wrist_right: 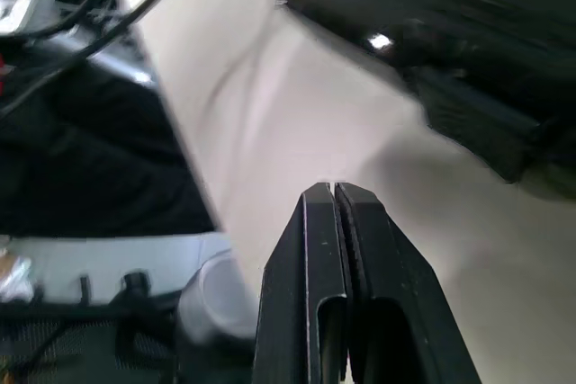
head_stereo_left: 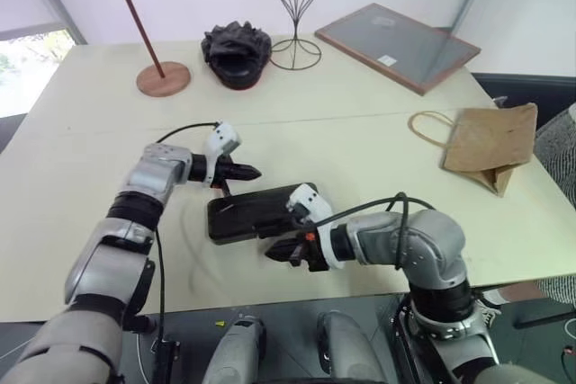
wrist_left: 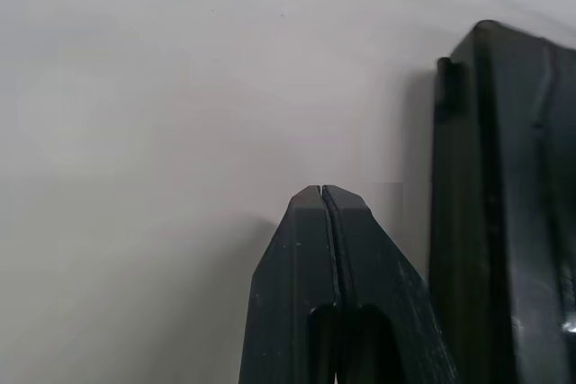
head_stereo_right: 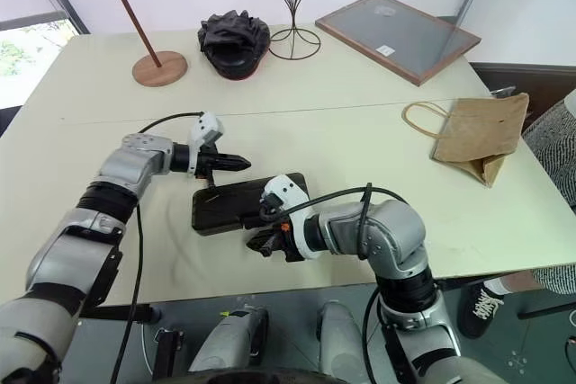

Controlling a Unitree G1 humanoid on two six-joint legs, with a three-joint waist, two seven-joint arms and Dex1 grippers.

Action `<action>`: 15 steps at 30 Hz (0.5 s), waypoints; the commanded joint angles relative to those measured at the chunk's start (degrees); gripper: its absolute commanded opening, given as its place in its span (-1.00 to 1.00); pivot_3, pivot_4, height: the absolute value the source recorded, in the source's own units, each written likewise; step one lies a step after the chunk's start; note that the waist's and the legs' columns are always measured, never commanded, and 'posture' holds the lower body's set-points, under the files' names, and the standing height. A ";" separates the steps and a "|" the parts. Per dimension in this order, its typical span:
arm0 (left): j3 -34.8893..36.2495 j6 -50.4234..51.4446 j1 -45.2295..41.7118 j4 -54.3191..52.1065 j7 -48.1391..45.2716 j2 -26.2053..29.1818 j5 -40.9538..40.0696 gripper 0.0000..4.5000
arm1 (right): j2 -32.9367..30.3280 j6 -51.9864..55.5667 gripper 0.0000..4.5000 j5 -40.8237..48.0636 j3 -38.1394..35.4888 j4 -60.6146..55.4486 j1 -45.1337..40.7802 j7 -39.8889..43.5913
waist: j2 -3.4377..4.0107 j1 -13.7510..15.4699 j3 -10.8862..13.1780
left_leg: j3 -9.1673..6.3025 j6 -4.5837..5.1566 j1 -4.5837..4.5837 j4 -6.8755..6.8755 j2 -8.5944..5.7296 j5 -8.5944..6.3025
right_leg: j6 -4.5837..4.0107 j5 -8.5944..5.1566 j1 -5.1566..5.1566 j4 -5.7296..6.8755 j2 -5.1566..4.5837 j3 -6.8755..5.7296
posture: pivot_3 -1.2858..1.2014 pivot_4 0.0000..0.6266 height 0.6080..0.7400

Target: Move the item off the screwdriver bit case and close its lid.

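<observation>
Nearest, the right hand (head_stereo_left: pixel 281 253) hangs at the desk's (head_stereo_left: pixel 81 213) front edge, its fingers pressed together on nothing, just beside the screwdriver bit case (head_stereo_left: pixel 256 211). The case lies flat and dark with its lid down. Just behind it the left hand (head_stereo_left: pixel 254 171) points along the far edge, fingers likewise together and empty. The paper bag (head_stereo_left: pixel 490 144) lies well apart on the right. Farther back stand a wooden stand (head_stereo_left: pixel 144 29), a black ruffled lump (head_stereo_left: pixel 236 53), a wire form (head_stereo_left: pixel 297 6) and a framed board (head_stereo_left: pixel 396 45) bearing a small white label, unreadable. The desk is pale cream; white walls behind
</observation>
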 commanded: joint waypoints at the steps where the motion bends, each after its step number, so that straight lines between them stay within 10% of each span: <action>1: 0.52 -4.19 -2.17 3.41 -0.52 -0.85 2.36 -1.00 | 1.68 -0.98 -0.98 -3.35 0.47 1.17 1.24 -5.37 | 0.00 -0.06 0.00 | 0.00 0.00 0.00 0.00 -0.04 0.00 | 0.00 0.00 0.00 0.00 0.00 0.00 | 0.03 -0.52 1.00; 15: -2.26 -11.80 2.93 0.93 -7.41 -2.77 7.70 -1.00 | 2.85 -10.53 -0.98 -9.19 4.61 -0.47 3.47 -14.98 | -0.05 -0.18 -0.16 | -0.11 0.00 0.09 0.05 -0.15 0.00 | 0.01 0.00 0.09 0.08 0.01 -0.01 | 0.03 -0.52 1.00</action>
